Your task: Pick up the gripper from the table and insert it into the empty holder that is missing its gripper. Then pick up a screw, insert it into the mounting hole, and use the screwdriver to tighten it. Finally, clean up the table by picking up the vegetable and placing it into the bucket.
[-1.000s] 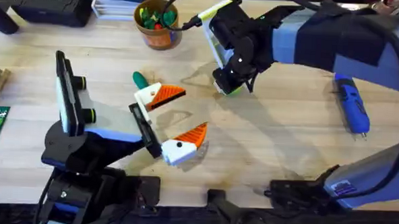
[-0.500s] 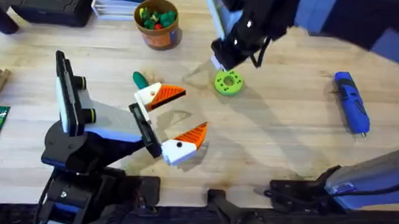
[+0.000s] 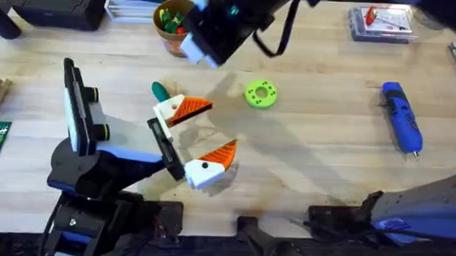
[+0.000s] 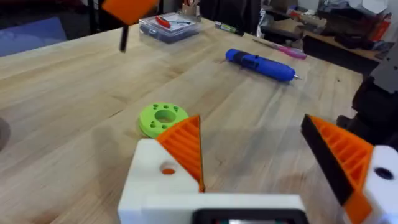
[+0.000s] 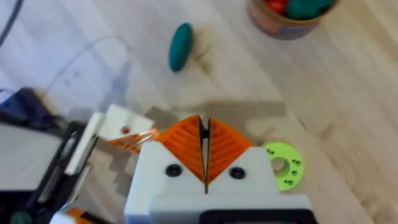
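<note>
On the table (image 3: 319, 159), screwdriver (image 3: 401, 118) bit toward the arms' bases, left pincer (image 3: 198, 139) released (right pincer (image 5: 205, 152) clenched on a screw)

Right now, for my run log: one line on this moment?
left gripper: open, resting | right gripper: shut, holding a screw | vegetable: on table | disc: unscrewed

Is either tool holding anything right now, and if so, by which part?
A screw is held. The right tool is shut with the screw between its pads, raised above the table. The left tool is open and empty beside the vegetable.
</note>
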